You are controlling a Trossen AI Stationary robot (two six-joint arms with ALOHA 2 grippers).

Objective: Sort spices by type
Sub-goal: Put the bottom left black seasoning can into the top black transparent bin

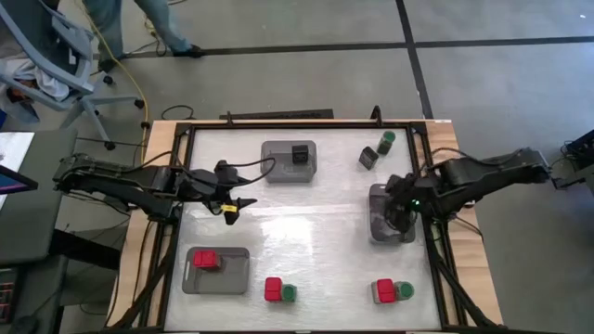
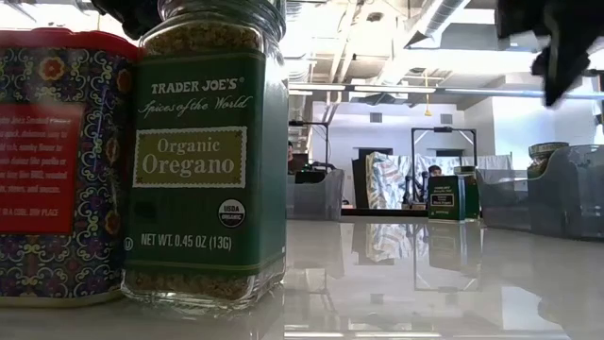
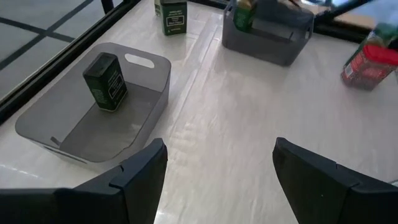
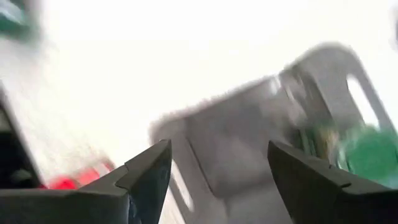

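Three grey trays sit on the table. The far tray holds a black cube spice. The near-left tray holds a red box. The right tray holds a green-lidded jar. Loose spices stand on their bases: a black cube beside a green-lidded jar, and two red-and-green pairs near the front edge. My left gripper hovers open over bare table, left of centre. My right gripper hangs open above the right tray.
A black frame runs around the table, with cables along both arms. In the low view an oregano jar and a red box stand close to the camera. Bare table lies between the trays in the middle.
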